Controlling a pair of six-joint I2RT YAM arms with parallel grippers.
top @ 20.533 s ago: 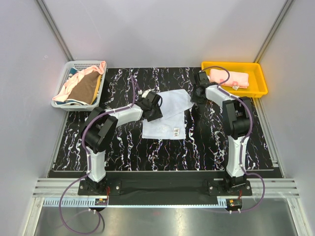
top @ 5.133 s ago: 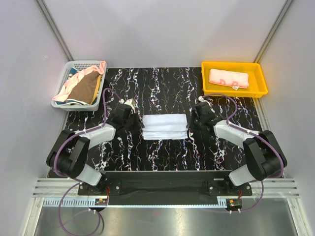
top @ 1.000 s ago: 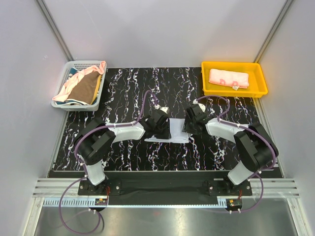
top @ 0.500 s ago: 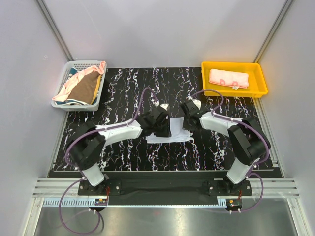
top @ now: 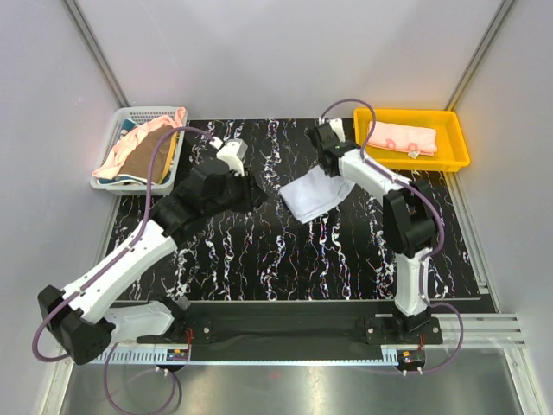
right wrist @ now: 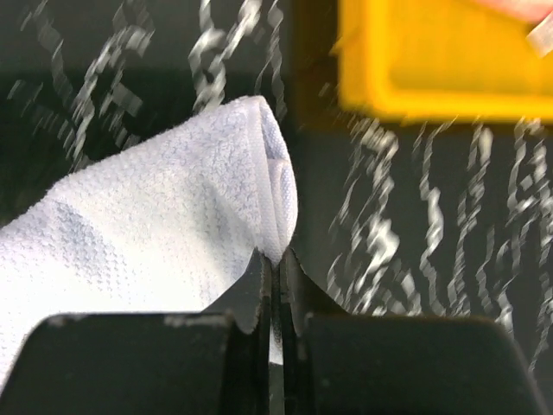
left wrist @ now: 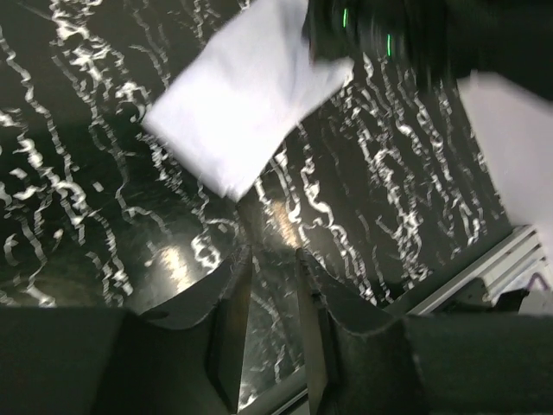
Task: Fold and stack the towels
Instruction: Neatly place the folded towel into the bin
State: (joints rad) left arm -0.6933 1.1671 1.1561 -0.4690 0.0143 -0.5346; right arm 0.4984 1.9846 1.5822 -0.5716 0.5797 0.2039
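White, folded and textured, a small cloth towel [right wrist: 155, 216] is pinched by one edge in the tightly clenched right gripper [right wrist: 276, 259]. It hangs slanting over the far middle of the black marbled table [top: 259, 259], just left of the yellow plastic tray [top: 453, 149]. The left gripper [left wrist: 272, 256] hovers further left, jaws parted, nothing between them. The step in hand looks like stacking. The next move calls for carrying the towel right, over the tray rim, and laying it squarely on the one folded pink towel [top: 402, 138] there. At far left, one white mesh basket [top: 107, 145] holds a heap of loose towels [top: 143, 151]. At least three show, pink, brown and teal-edged, but the exact count is hidden.
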